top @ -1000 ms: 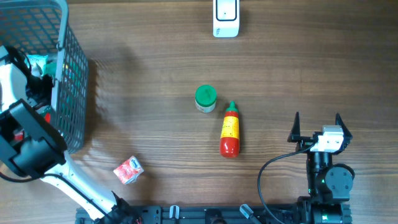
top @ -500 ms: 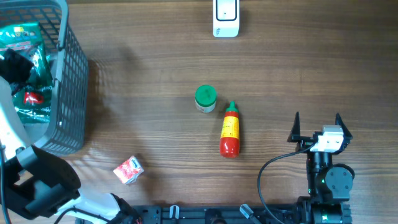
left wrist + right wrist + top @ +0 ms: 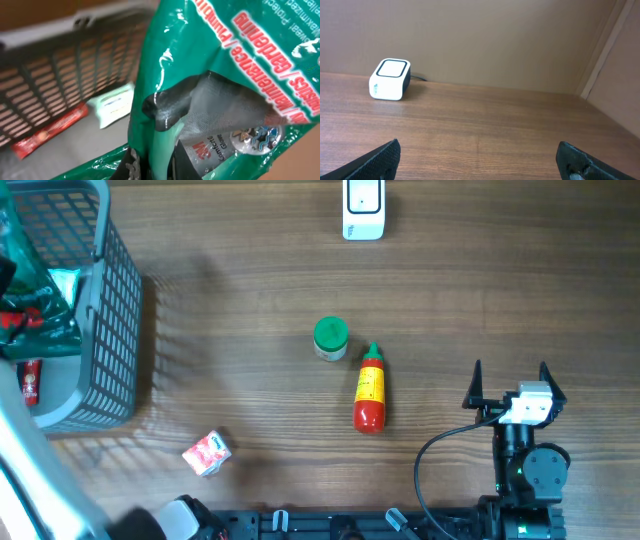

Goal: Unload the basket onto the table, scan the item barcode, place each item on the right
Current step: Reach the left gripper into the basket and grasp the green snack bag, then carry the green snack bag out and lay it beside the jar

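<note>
Left hand [image 3: 154,167] pinched tight on a green packet [image 3: 210,45] over the basket [image 3: 60,65]; right hand [image 3: 477,156] spread wide, touching nothing.

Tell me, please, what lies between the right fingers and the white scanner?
Only bare table lies between the right fingers and the scanner, as the right wrist and overhead views show.

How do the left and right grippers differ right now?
The left gripper is shut on a green packet; the right gripper is open and empty. The left gripper is over the basket; the right gripper is over the wooden table, facing the white scanner. Both have two dark fingers.
</note>
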Controlling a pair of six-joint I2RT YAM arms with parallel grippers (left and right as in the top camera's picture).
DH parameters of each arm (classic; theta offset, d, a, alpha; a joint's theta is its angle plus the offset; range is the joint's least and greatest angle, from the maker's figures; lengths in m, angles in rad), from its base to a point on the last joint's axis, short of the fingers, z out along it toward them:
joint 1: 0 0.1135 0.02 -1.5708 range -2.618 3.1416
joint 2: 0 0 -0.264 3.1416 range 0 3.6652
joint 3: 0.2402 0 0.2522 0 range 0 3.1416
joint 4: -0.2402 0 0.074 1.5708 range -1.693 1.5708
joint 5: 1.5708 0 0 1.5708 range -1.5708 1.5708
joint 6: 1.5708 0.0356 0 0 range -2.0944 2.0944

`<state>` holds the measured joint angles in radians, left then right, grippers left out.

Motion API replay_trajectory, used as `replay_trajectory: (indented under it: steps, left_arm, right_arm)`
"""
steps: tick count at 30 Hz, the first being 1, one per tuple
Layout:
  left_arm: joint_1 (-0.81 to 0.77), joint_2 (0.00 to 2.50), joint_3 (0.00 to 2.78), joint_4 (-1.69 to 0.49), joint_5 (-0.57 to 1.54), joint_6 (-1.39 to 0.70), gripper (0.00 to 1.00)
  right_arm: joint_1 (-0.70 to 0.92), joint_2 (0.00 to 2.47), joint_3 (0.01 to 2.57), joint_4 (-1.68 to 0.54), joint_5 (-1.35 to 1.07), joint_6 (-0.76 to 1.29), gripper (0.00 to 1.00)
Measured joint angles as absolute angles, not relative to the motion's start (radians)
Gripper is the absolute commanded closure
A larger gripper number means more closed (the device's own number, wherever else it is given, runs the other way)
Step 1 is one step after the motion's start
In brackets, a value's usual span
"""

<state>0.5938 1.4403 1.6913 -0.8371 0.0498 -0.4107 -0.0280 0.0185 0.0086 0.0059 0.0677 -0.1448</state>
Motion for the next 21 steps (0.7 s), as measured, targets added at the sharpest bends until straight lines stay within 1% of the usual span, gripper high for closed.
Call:
replay_trajectory:
  steps: [3, 6, 10, 12, 13, 15, 16, 18, 21]
  left_arm:
    - [0.583, 1.340, 1.691, -0.833, 0.122, -0.411, 0.96]
    - [0.535, 1.258, 1.691, -0.836, 0.224, -0.414, 0.96]
    - [0.383, 1.215, 1.694, -0.911, 0.325, -0.413, 0.96]
    - [0.248, 1.226, 1.686, -0.955, 0.346, -0.413, 0.96]
    - [0.215, 1.233, 1.679, -0.961, 0.355, -0.411, 0.96]
    - [0.106, 1.248, 1.638, -0.958, 0.318, -0.410, 0.96]
    - [0.080, 1.254, 1.625, -0.959, 0.308, -0.410, 0.96]
    - [-0.021, 1.283, 1.573, -0.958, 0.226, -0.426, 0.96]
    - [-0.103, 1.335, 1.497, -0.953, 0.118, -0.476, 0.96]
  right_arm:
    - [-0.028, 0.019, 0.009, 0.006, 0.068, -0.145, 0.00]
    - [-0.028, 0.019, 0.009, 0.006, 0.068, -0.145, 0.00]
    - [-0.028, 0.019, 0.009, 0.006, 0.068, -0.145, 0.00]
    - [-0.028, 0.019, 0.009, 0.006, 0.068, -0.145, 0.00]
    - [-0.028, 0.019, 0.009, 0.006, 0.068, -0.145, 0.00]
    - [-0.028, 0.019, 0.009, 0.006, 0.068, -0.145, 0.00]
    - [-0.028, 0.019, 0.009, 0.006, 0.068, -0.145, 0.00]
    - [-0.028, 0.019, 0.009, 0.006, 0.068, -0.145, 0.00]
    - [-0.028, 0.019, 0.009, 0.006, 0.068, -0.145, 0.00]
